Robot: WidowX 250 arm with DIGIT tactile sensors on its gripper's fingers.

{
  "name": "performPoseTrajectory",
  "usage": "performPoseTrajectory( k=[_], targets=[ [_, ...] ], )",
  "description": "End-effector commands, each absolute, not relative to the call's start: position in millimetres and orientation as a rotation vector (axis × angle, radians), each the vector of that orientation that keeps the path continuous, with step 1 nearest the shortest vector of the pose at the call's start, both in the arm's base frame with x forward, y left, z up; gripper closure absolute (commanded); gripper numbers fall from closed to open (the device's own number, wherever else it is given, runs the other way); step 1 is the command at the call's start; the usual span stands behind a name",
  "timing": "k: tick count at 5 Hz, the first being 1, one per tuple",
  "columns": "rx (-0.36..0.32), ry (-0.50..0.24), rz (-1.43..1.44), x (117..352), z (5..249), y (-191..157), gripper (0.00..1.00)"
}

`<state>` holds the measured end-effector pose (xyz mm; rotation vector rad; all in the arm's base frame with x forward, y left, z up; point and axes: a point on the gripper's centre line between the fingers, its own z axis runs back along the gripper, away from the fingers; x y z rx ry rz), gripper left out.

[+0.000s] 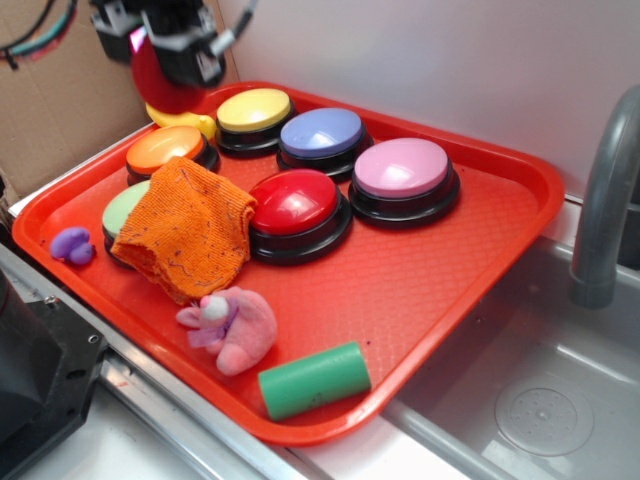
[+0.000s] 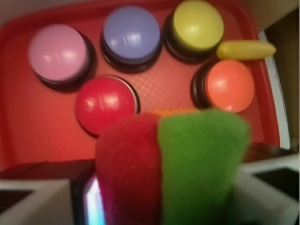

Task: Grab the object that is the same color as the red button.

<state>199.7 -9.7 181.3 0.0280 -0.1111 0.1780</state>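
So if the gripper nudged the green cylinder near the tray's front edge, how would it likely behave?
The green cylinder lies on its side, so it would probably roll. It sits close to the tray rim, which might stop it. Its matte, foam-like look suggests it is light, though that's uncertain.

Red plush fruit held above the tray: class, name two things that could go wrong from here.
1. The red plush fruit is soft and sits between the fingers of the tool; it might squeeze out and drop.
2. If it drops, it would likely land on or near the orange cloth and the red button on the tray, and could roll between them, making a regrasp awkward.
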Motion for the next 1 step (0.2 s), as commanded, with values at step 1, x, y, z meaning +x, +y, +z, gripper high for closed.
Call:
performPoseTrajectory(
  k=[1],
  targets=[
    [0.037,-0.185,0.221,196.6,202.2,3.1,1.00]
  ],
)
